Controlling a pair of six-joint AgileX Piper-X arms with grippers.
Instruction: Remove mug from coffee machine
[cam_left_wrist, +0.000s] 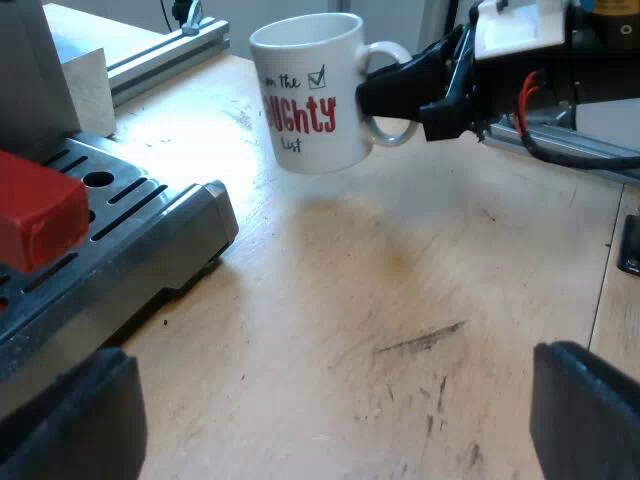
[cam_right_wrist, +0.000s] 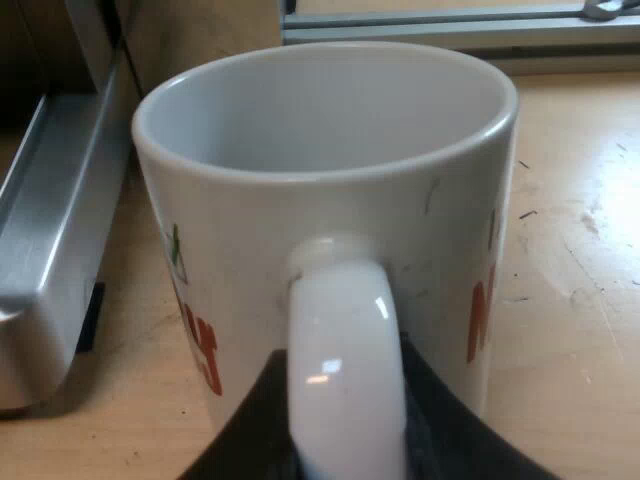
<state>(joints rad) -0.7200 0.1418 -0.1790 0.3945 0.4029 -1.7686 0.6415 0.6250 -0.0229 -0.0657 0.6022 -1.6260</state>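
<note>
Mug (cam_left_wrist: 305, 95): glossy white, plain white inside; red block letters, thin dark script, small mark beside lettering possibly green.
Holder handle end (cam_left_wrist: 35, 215): flat red.
Machine (cam_left_wrist: 130, 235) base: grey metal, dark slots.
Table (cam_left_wrist: 420, 300): pale wood, dark scuffs.
Left gripper (cam_left_wrist: 330, 430): 2 black fingers (cam_left_wrist: 590, 410).
Right gripper (cam_left_wrist: 378, 95): black.

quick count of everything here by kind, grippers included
mug: 1
espresso machine: 1
red handle end: 1
grippers: 2 (left gripper, fingers open; right gripper, shut on the mug's handle)
total: 5
</note>
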